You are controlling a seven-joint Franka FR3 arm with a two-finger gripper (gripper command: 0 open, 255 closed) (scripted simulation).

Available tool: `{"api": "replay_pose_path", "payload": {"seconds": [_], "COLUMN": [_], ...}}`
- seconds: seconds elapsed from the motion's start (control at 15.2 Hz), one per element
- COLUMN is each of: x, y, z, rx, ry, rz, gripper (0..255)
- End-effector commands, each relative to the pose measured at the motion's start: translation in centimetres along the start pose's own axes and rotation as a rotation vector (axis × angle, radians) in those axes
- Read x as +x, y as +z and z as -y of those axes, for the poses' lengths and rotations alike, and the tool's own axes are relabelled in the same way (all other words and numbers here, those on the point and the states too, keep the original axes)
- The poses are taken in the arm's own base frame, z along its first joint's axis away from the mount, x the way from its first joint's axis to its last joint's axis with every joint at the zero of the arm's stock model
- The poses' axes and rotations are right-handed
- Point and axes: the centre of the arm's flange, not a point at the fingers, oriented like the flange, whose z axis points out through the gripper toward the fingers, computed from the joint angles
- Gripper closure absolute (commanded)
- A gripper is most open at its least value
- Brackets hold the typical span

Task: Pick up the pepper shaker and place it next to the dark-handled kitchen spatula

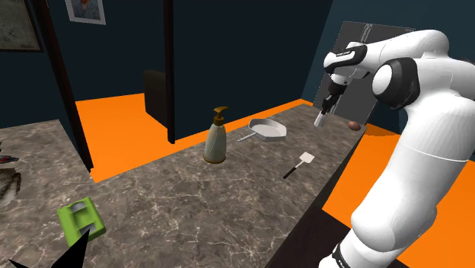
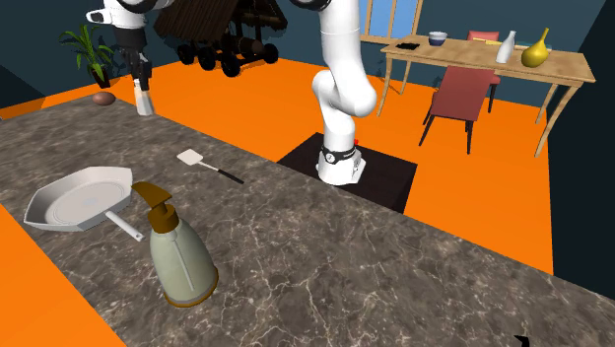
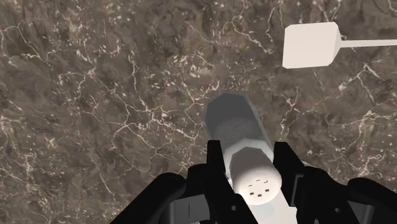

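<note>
1. Fingers (image 3: 215,164) of my gripper (image 3: 249,156) are clamped on the pepper shaker (image 3: 254,181), just under its holed cap.
2. It is near the counter (image 3: 95,95) end, with the spatula (image 3: 310,44) close by.
3. I judge it light, rigid and slick, so gripping mid-body suits it.

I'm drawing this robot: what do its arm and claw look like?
The arm is white with rounded shells and dark grey joints; a black band with pale markings rings its base. The claw is all black, with two blocky fingers.
</note>
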Motion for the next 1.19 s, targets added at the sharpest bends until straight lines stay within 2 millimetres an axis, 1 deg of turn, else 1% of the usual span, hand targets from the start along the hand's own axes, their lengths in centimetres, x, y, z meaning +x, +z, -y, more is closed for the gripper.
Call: {"api": "replay_pose_path", "payload": {"seconds": [0.0,1.12], "x": [-0.2,-1.0], "y": [1.0,9.9], "z": [0.0,0.9], "rx": [0.0,0.0], "ry": [0.0,0.0], "rz": [-0.001,-0.001], "gripper": [255,255]}}
